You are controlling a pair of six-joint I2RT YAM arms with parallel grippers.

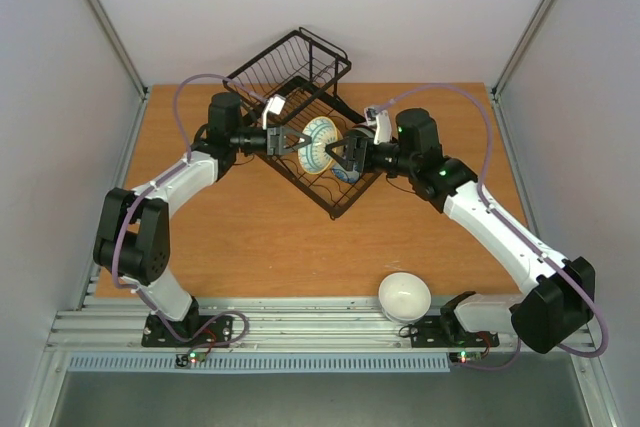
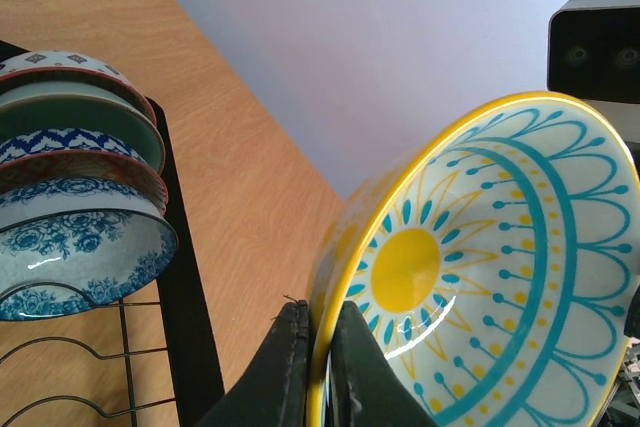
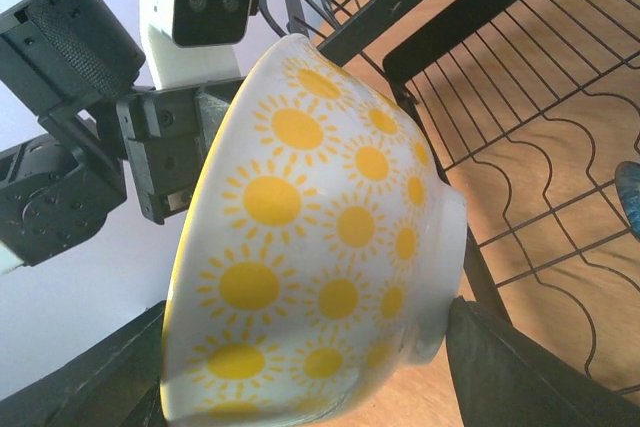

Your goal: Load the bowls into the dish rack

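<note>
1. My left hand (image 2: pixel 320 319) is pinched narrow on the rim of the sun bowl (image 2: pixel 480 277), one finger on the yellow outside and one on the inside. It holds the bowl on edge over the dish rack (image 1: pixel 336 197).
2. The inside of this bowl shows a yellow centre with teal rings and rays. The outside is white with yellow suns.
3. My right hand (image 1: pixel 341 154) faces the left one from the right, fingers spread wide to either side of the same bowl. One finger is by the rim and the other looks to be against the foot. I cannot tell whether they press on it.
4. To the left in my left wrist view, the other bowls stand nested on edge in the rack. The blue-and-white bowl (image 2: pixel 80 252) is nearest the camera, with the pale green bowl (image 2: pixel 95 115) and red-patterned rims behind it.
5. The rack sits diagonally at the far middle of the counter (image 1: pixel 250 237), its raised basket (image 1: pixel 300 65) at the far end.
6. The plain white bowl (image 1: pixel 404 296) sits upright on the counter's near edge, just beside my right arm's base and well apart from the rack.
</note>
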